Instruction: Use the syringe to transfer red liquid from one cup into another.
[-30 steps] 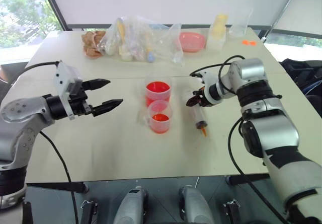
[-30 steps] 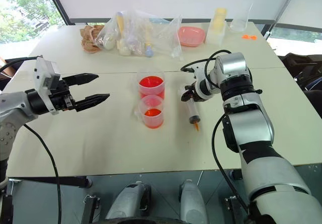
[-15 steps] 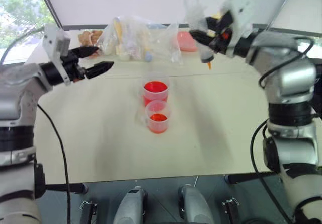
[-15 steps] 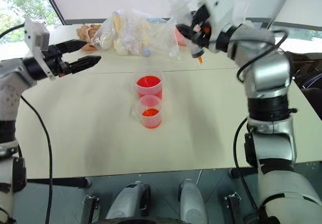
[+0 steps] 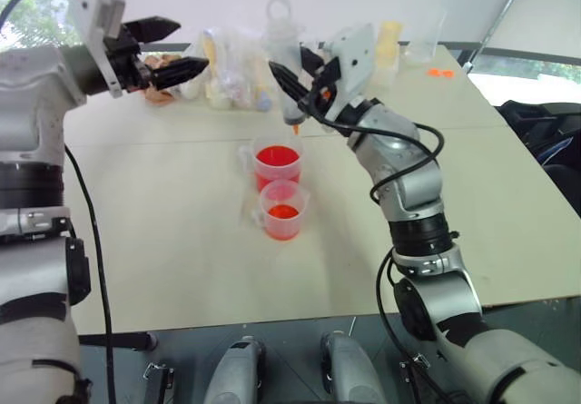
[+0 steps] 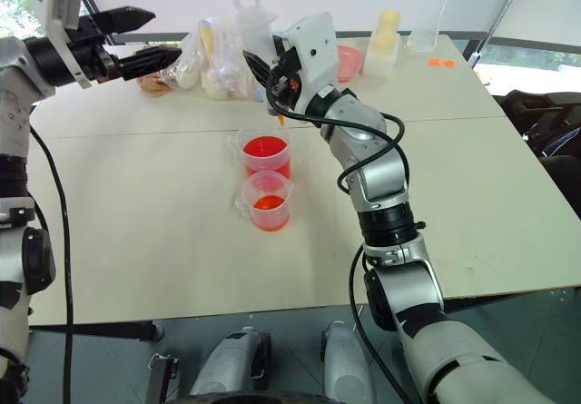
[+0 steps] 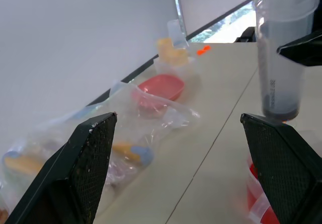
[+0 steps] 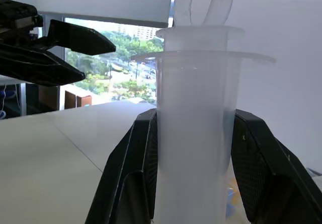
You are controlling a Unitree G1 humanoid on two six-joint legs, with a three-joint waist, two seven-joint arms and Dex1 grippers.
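My right gripper is shut on the syringe, a clear barrel held upright with its ring handle on top. The orange tip hangs just above the taller cup. Red liquid fills that cup partway. The shorter cup stands right in front of it, with a little red liquid inside. The black seal sits low in the barrel. My left gripper is open and empty, raised over the table's far left and pointing toward the syringe. The right wrist view shows the barrel between its fingers.
A clear plastic bag of small items lies at the back of the table, just behind the syringe. Farther right along the back are a pink bowl, a stack of pale yellow cups and a clear beaker.
My right gripper has lifted the syringe from the table beside the cups, turned it upright and carried it left over the taller cup. The left gripper has risen, still open.
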